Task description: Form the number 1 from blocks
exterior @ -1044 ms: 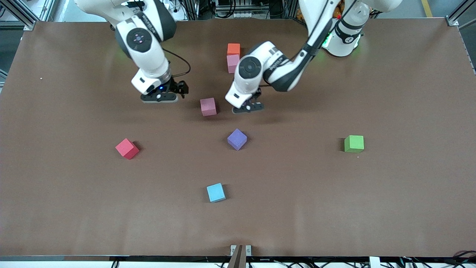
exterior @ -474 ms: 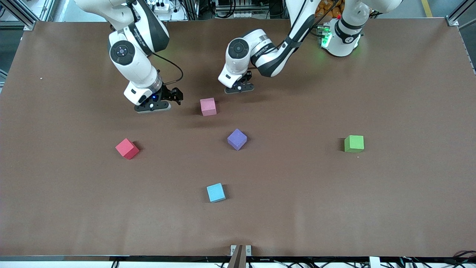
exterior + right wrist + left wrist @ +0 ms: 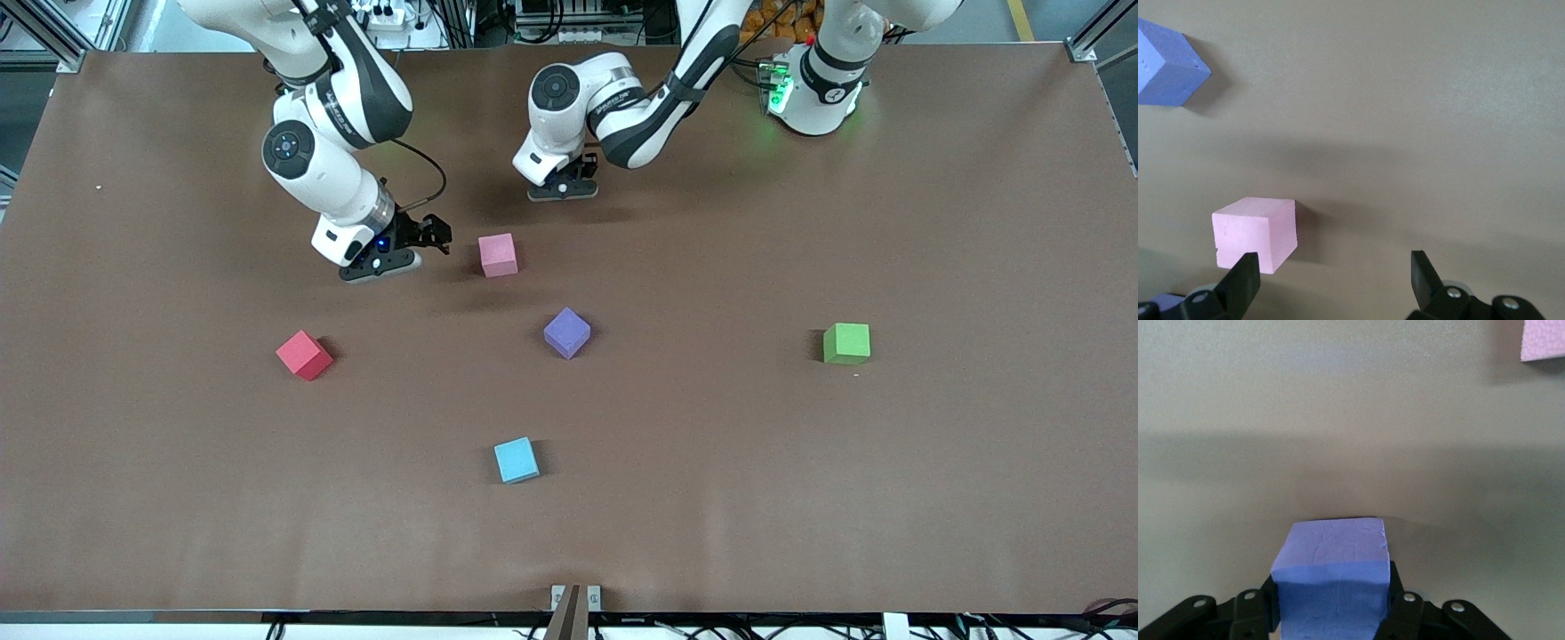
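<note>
purple block is clamped in the left gripper, above the table; right gripper is spread open just beside the pink block (bare table around it), second purple block nearer the camera.

A robotics lab: brown table framed by aluminium rails.

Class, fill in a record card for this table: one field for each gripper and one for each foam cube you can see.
left gripper: jaws shut on a purple foam cube
right gripper: jaws open, beside the light pink foam cube, not gripping it
second purple foam cube: loose on the brown table, nearer the front camera than the pink one
red foam cube: toward the right arm's end
green foam cube: toward the left arm's end
light blue foam cube: nearest the front camera
</note>
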Controlling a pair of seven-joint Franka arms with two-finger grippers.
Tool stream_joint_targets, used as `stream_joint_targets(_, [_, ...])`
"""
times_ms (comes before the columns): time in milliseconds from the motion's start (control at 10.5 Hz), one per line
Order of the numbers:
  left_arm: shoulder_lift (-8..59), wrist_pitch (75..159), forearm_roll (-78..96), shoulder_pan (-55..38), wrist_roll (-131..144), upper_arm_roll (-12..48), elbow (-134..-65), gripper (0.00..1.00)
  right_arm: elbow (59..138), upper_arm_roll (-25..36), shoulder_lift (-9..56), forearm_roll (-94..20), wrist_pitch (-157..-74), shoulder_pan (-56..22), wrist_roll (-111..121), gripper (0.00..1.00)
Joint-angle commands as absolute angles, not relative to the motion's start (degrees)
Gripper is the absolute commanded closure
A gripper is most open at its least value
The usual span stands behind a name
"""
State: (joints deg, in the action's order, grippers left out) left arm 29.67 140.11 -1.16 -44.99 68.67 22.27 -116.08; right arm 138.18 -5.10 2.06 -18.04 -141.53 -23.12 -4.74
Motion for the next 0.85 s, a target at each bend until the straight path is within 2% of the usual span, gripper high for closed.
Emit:
stream_joint_targets(0, [28.65, 140.98, -6.13, -44.21, 69.96, 23.20, -117.60, 1.00, 137.47, -5.54, 6.14, -19.78, -145.80, -24.16, -2.29, 0.00])
stream_joint_targets(95, [28.74, 140.98, -7.72, -44.21, 69.18, 23.29, -117.42, 0.86, 137.03, -5.62, 7.37, -19.78, -147.12, -24.69, -2.29, 0.00])
stream_joint_targets(190, [28.91, 140.98, -8.34, -44.21, 69.17, 23.29, -116.90, 0.87, 136.67, -6.15, 8.34, -19.86, -148.09, -24.87, -2.29, 0.00])
stream_joint_targets(380, [29.00, 142.29, -8.52, -44.30, 69.17, 23.81, -116.81, 0.98, 136.67, -6.33, 9.05, -19.86, -148.97, -24.96, -2.29, 0.00])
stream_joint_targets(474, [29.09, 142.82, -9.05, -44.38, 69.17, 23.99, -116.81, 1.00, 136.67, -6.33, 9.14, -19.86, -148.97, -25.13, -2.29, 0.00])
stream_joint_targets(759, [29.35, 143.09, -11.69, -44.47, 70.05, 24.60, -116.81, 0.99, 136.76, -6.33, 9.14, -19.86, -148.97, -25.22, -2.37, 0.00])
